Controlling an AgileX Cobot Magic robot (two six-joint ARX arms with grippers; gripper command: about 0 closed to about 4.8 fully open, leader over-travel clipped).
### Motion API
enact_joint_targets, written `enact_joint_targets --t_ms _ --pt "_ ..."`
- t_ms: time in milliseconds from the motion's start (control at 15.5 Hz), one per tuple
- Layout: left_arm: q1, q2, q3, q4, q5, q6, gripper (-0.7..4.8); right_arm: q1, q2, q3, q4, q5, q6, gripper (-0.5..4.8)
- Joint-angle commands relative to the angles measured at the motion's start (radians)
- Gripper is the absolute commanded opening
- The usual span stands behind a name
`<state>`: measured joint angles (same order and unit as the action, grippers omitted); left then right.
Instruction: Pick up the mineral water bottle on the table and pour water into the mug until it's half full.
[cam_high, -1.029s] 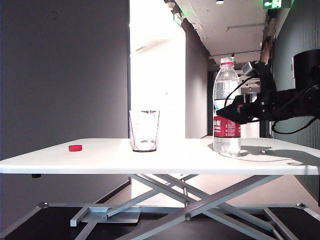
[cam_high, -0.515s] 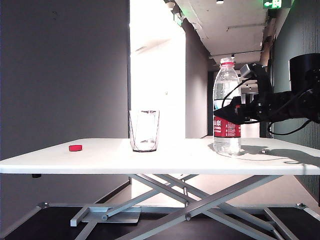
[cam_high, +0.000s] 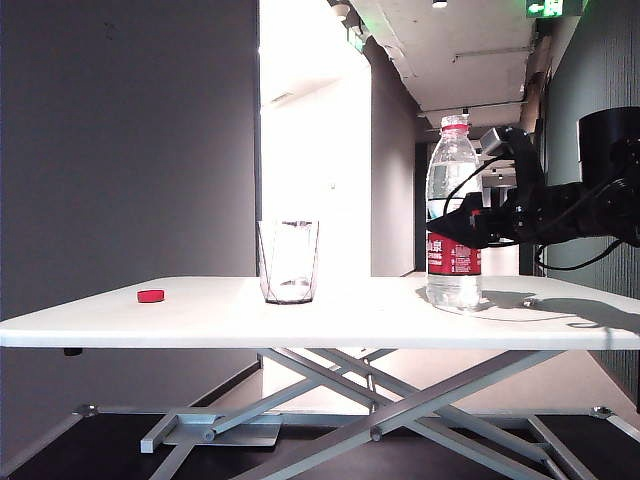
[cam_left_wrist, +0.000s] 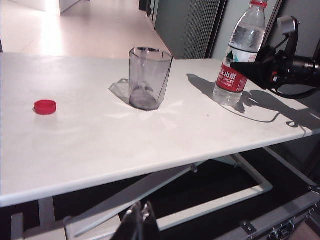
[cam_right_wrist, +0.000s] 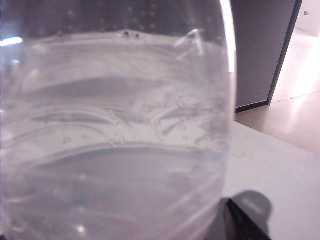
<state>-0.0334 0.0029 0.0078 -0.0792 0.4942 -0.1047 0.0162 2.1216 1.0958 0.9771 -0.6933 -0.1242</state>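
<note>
The mineral water bottle (cam_high: 453, 215) stands upright on the table (cam_high: 320, 325), uncapped (a red cap (cam_high: 151, 296) lies far off). The right gripper (cam_high: 447, 229) sits at its label, jaws spread wide, not yet clamped. The mug (cam_high: 289, 261) looks empty. The left gripper (cam_left_wrist: 139, 223) hangs above table height, seemingly closed. Grasping, lifting and pouring remain.
</note>
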Motion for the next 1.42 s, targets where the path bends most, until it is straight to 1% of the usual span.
enact_joint_targets --t_ms 64,129,193,386,450,515,901,1029,1158,1222,1287,1415 --pt "-0.001 0.001 0.002 -0.010 0.004 0.004 -0.05 0.000 -0.004 0.006 0.011 -0.008 0.025 3.52" --pt "-0.001 0.001 0.002 -0.010 0.004 0.004 -0.05 0.000 -0.005 0.006 0.013 -0.009 0.025 3.39" --pt "-0.001 0.001 0.002 -0.010 0.004 0.004 -0.05 0.000 -0.005 0.006 0.015 -0.010 0.025 3.10" --pt "-0.001 0.001 0.002 -0.010 0.004 0.004 -0.05 0.000 -0.005 0.006 0.018 -0.017 0.024 2.95" --pt "-0.001 0.001 0.002 -0.010 0.004 0.004 -0.05 0.000 -0.005 0.006 0.023 -0.018 0.024 2.68" --pt "-0.001 0.001 0.002 -0.010 0.004 0.004 -0.05 0.000 -0.005 0.006 0.023 -0.020 0.024 2.63" --pt "-0.001 0.001 0.002 -0.011 0.004 0.004 -0.05 0.005 -0.029 0.006 0.022 -0.027 0.023 2.63" --pt "-0.001 0.001 0.002 -0.011 0.004 0.004 -0.05 0.015 -0.068 0.006 0.022 -0.016 0.004 2.63" --pt "-0.001 0.001 0.002 -0.011 0.004 0.004 -0.05 0.031 -0.095 0.006 0.015 -0.011 -0.048 2.63" --pt "-0.001 0.001 0.002 -0.011 0.004 0.003 -0.05 0.047 -0.112 0.006 0.003 0.003 -0.083 2.63" --pt "-0.001 0.001 0.002 -0.011 0.005 0.003 -0.05 0.069 -0.132 0.006 -0.019 0.039 -0.119 2.63" --pt "-0.001 0.001 0.002 -0.011 0.005 0.003 -0.05 0.097 -0.148 0.007 -0.047 0.094 -0.149 2.63"
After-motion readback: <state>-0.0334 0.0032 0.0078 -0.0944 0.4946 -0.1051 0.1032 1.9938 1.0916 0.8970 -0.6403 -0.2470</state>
